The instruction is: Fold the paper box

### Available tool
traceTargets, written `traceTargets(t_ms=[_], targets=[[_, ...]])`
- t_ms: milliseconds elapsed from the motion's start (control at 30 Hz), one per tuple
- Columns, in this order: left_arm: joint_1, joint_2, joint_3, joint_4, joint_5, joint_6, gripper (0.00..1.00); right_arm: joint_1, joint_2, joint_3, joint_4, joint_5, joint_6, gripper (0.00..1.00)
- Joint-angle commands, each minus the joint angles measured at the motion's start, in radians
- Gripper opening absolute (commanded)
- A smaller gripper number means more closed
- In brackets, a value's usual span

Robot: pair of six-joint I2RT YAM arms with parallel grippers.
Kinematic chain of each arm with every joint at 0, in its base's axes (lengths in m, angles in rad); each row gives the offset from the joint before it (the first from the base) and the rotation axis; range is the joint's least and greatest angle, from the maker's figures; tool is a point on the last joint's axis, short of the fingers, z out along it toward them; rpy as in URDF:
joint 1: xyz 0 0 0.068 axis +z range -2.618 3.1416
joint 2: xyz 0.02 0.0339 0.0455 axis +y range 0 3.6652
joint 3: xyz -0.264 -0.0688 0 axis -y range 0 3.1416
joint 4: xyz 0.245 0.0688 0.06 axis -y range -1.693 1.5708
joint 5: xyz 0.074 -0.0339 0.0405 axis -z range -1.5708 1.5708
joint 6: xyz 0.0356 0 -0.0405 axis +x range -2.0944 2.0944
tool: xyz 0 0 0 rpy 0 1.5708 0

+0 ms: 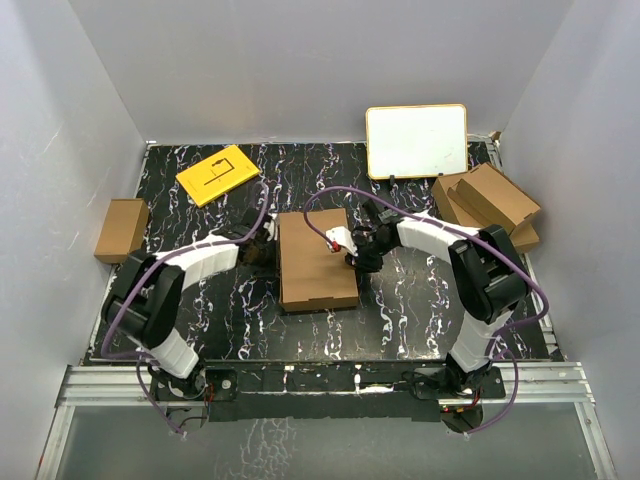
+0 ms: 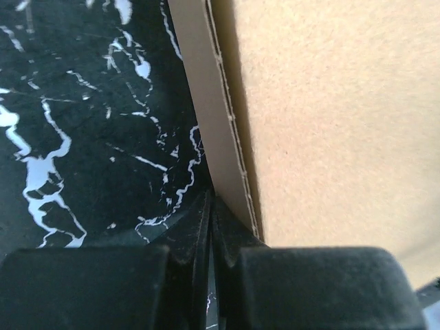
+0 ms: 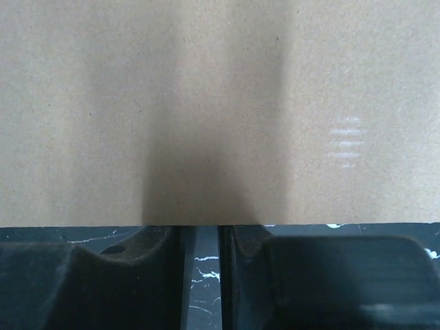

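Note:
The paper box (image 1: 316, 260) lies flat and closed in the middle of the black marbled table. My left gripper (image 1: 267, 247) is at the box's left edge about midway along. In the left wrist view its jaws (image 2: 210, 201) are shut and empty, with the tips touching the box's side wall (image 2: 223, 137). My right gripper (image 1: 353, 257) is at the box's right edge. In the right wrist view its jaws (image 3: 201, 230) stand nearly together with a narrow gap, holding nothing, right against the box's side wall (image 3: 220, 110).
A flat yellow card (image 1: 218, 174) lies at the back left. A small brown box (image 1: 122, 229) sits at the left table edge. A whiteboard (image 1: 416, 140) leans at the back right, with a pile of cardboard pieces (image 1: 490, 205) next to it.

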Motion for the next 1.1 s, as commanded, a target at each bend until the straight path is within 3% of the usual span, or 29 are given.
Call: traceTargets(t_ms=[0, 133, 200, 300, 433, 533, 600, 700, 800, 900, 1067], targets=[[-0.118, 0.039, 0.104, 0.059, 0.077, -0.017, 0.0, 0.038, -0.012, 0.036, 0.056, -0.076, 0.018, 0.22], [-0.117, -0.071, 0.062, -0.06, -0.101, -0.01, 0.05, -0.03, -0.113, -0.008, 0.044, -0.053, 0.011, 0.27], [-0.11, -0.141, 0.029, -0.116, -0.174, -0.016, 0.14, -0.08, -0.157, -0.023, 0.036, -0.052, 0.015, 0.31], [-0.102, -0.261, -0.028, -0.147, -0.225, -0.04, 0.25, -0.14, -0.222, -0.041, 0.035, -0.064, 0.052, 0.37], [-0.098, -0.395, -0.093, -0.112, -0.262, -0.081, 0.33, -0.178, -0.268, -0.03, 0.066, -0.088, 0.211, 0.5], [-0.095, -0.478, -0.144, -0.032, -0.247, -0.109, 0.4, -0.206, -0.268, -0.017, 0.122, -0.138, 0.398, 0.63], [-0.094, -0.531, -0.195, 0.058, -0.218, -0.139, 0.49, -0.245, -0.259, -0.024, 0.169, -0.259, 0.538, 0.71], [-0.093, -0.593, -0.287, 0.223, -0.167, -0.192, 0.73, -0.303, -0.231, -0.095, 0.357, -0.452, 0.789, 0.82], [-0.091, -0.616, -0.344, 0.322, -0.141, -0.246, 0.91, -0.316, -0.198, -0.15, 0.487, -0.469, 0.963, 0.88], [-0.088, -0.608, -0.356, 0.345, -0.12, -0.261, 0.95, -0.324, -0.179, -0.19, 0.602, -0.404, 1.151, 0.91], [-0.086, -0.565, -0.357, 0.382, -0.084, -0.275, 0.97, -0.325, -0.115, -0.197, 0.638, -0.406, 1.264, 0.89]])
